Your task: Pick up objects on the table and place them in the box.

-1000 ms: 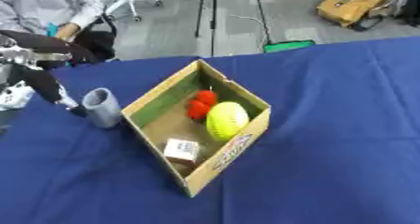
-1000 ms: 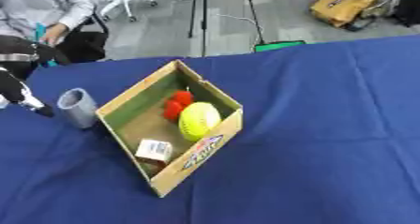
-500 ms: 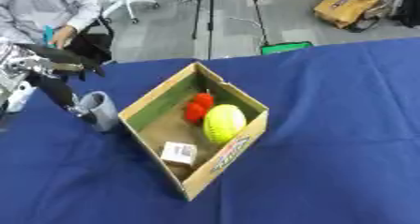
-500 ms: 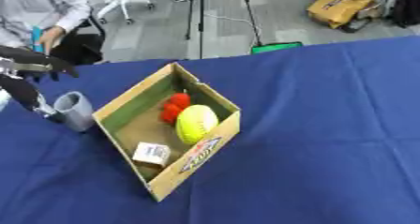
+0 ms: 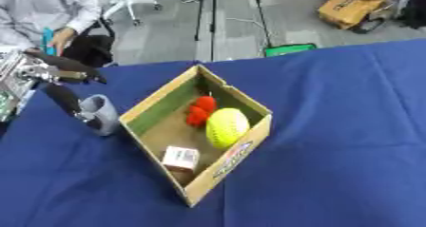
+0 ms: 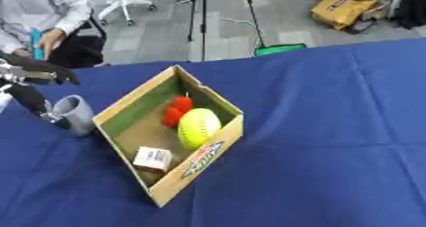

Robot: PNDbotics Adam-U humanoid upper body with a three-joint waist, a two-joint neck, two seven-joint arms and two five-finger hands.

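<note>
Blue cloth covers the table [image 5: 333, 140] in front of you, and the open cardboard box [image 5: 249, 143] sits on it, turned corner-on toward you. Inside the box you have a yellow-green softball [image 5: 226, 126] near the middle, a red object [image 5: 199, 110] just behind it against the far wall, and a small white carton [image 5: 180, 157] toward the near corner. A grey cup [image 5: 100, 114] stands upright on the cloth just outside the box's left wall. Your left hand [image 5: 60, 86] is at the left edge, right beside the cup; one dark finger reaches down to the cup's left side, another points out above it, and you cannot tell from here whether they actually grasp it.
</note>
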